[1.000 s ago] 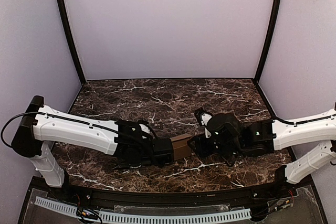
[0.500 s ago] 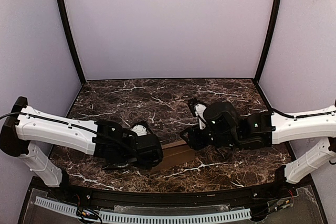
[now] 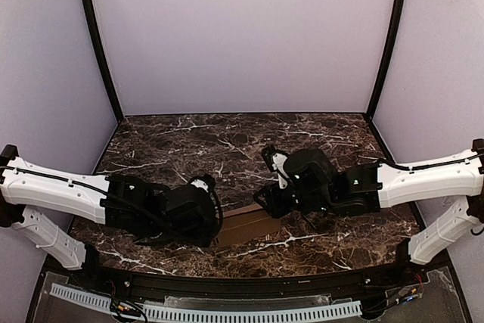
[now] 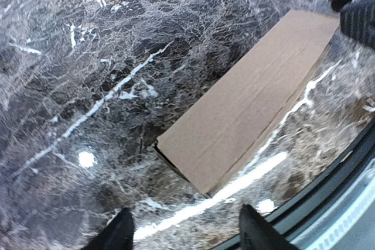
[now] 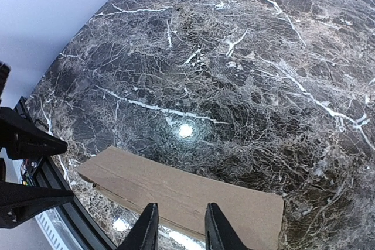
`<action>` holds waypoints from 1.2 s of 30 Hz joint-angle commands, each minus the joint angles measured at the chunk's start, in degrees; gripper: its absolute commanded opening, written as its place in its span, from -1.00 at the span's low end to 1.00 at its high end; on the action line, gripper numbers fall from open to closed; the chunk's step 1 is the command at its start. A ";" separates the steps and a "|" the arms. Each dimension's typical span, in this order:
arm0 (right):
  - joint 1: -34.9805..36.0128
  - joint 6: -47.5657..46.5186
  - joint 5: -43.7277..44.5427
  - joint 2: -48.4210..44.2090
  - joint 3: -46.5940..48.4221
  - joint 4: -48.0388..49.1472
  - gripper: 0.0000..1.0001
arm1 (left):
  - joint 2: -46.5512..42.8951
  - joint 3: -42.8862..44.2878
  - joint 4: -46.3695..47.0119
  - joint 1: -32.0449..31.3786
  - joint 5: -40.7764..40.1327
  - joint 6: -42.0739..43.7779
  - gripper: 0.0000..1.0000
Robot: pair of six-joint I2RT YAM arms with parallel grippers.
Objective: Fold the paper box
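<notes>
Left pincer [image 4: 184, 229] drawn back, paper box [image 4: 246, 100] flat, beside table [image 4: 88, 57] front edge

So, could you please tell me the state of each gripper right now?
Left gripper: open, empty, short of the paper box.
Right gripper: narrowly open over the paper box, apparently gripping nothing.

paper box [image 3: 246, 225]: lowered – now flat on table [image 3: 189, 141] | left hand [image 4: 187, 232]: drawn back left | right hand [image 5: 180, 229]: shifted left
</notes>
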 commanded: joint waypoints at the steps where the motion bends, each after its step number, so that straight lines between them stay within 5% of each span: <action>1: -0.55 0.06 -1.34 1.06 -0.92 3.53 -0.51 | -6.28 -3.13 8.65 0.01 2.49 5.98 -0.17; 5: -0.78 0.45 -1.58 1.24 -1.96 4.37 -0.71 | -7.80 -3.19 11.02 0.69 1.21 8.84 -0.92; 7: -0.98 0.43 -1.56 1.26 -2.26 4.69 -0.86 | -7.32 -3.25 12.49 1.63 1.26 10.06 -0.98; 10: -1.16 0.44 -1.19 1.44 -2.55 5.03 -1.00 | -6.24 -3.97 15.21 3.03 1.89 12.06 -0.99; 25: -1.51 4.34 -3.39 4.23 -9.63 10.51 -1.00 | -2.75 -17.83 27.38 7.60 14.64 8.05 -0.99; 36: -1.05 3.21 -1.34 4.64 -6.65 9.16 -1.00 | -8.65 -19.66 23.18 7.80 8.84 7.73 -0.99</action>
